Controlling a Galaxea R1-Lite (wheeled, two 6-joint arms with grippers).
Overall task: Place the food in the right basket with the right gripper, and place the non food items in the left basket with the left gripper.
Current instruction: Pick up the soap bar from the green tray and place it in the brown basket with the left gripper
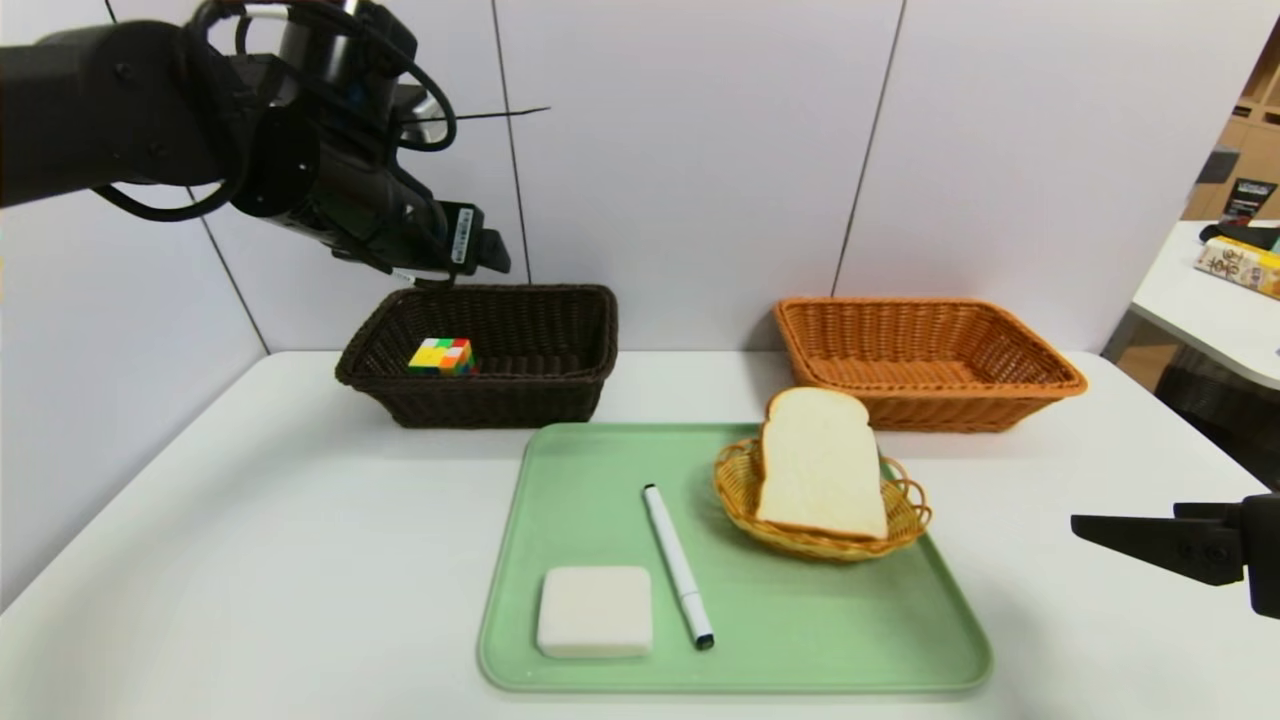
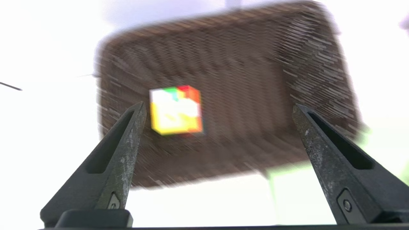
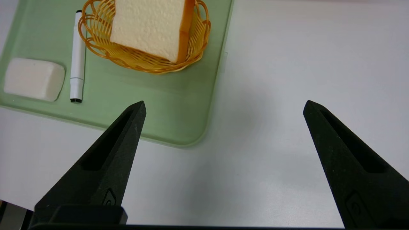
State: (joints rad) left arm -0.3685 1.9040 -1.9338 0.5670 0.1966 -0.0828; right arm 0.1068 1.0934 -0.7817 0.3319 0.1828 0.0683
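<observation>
A multicoloured cube [image 1: 441, 356] lies inside the dark brown left basket [image 1: 500, 402]. My left gripper [image 1: 472, 258] hangs above that basket's back left rim. In the left wrist view it [image 2: 219, 108] is open and empty, with the cube [image 2: 175, 110] well below on the basket floor [image 2: 255, 95]. A slice of bread [image 1: 822, 465] leans in a small wicker bowl [image 1: 905, 520] on the green tray [image 1: 800, 620], beside a white pen [image 1: 677, 565] and a white block [image 1: 595, 611]. The orange right basket [image 1: 970, 395] holds nothing. My right gripper [image 1: 1085, 525] is open over bare table, right of the tray.
In the right wrist view the right gripper [image 3: 223, 105] is near the tray's corner [image 3: 179, 127], with the bread [image 3: 150, 25], pen [image 3: 77, 57] and block [image 3: 33, 79] farther off. A side table with a box [image 1: 1240, 265] stands at the far right.
</observation>
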